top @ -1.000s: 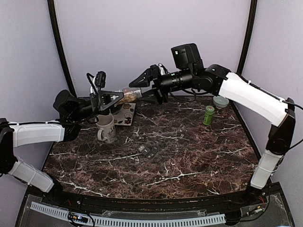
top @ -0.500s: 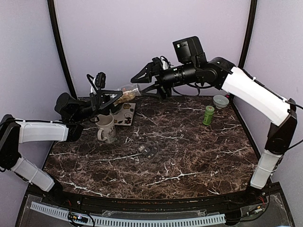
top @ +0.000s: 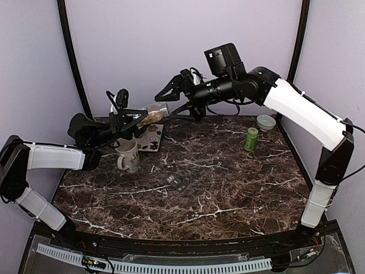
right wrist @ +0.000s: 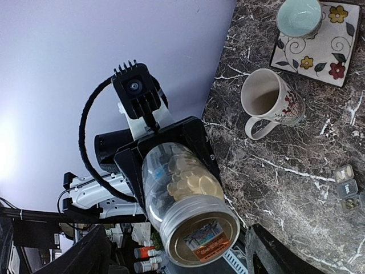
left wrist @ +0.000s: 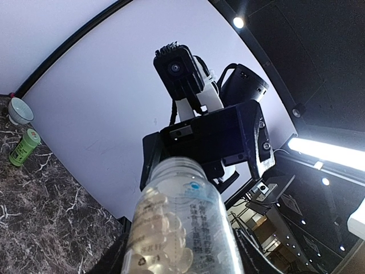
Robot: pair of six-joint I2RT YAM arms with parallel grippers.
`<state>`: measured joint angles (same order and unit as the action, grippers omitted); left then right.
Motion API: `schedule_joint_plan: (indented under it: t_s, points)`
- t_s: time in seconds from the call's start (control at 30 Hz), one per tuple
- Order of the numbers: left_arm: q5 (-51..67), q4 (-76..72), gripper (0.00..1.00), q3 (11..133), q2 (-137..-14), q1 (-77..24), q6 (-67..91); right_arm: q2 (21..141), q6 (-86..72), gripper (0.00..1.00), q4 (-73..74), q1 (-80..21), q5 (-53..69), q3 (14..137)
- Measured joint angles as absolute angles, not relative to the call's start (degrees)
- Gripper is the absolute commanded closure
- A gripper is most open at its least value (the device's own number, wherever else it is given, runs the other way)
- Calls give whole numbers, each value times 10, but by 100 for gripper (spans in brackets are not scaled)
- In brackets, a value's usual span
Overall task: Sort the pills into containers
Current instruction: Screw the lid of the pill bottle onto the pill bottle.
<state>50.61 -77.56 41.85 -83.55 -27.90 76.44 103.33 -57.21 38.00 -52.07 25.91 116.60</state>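
A clear jar (top: 154,113) of tan pills (right wrist: 191,182) hangs in the air above the table's back left. My left gripper (top: 137,121) is shut on its base end. In the left wrist view the jar (left wrist: 177,222) fills the space between that gripper's (left wrist: 182,254) dark fingers. The jar's ribbed neck (right wrist: 199,228) points at my right gripper (right wrist: 182,257), which stands open, its fingers spread wide on either side and apart from the neck. From above, the right gripper (top: 172,101) sits just right of the jar. The containers (top: 178,181), a low dark grey strip (right wrist: 348,188), lie mid-table.
A white mug (top: 128,154) stands below the jar, beside a flowered tile (top: 153,137) carrying a pale teal bowl (right wrist: 297,16). A green bottle (top: 251,138) and a small bowl (top: 266,121) sit at the back right.
My right gripper, which was around the jar's neck, has opened wide and drawn slightly back. The left gripper has kept hold of the jar.
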Motion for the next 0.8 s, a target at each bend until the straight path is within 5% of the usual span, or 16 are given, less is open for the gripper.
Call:
schedule_joint_plan:
  t_s: [0.8]
  points:
    - [530, -857, 100, 433, -872, -271, 872, 998, -380, 19, 401, -521, 239, 1142]
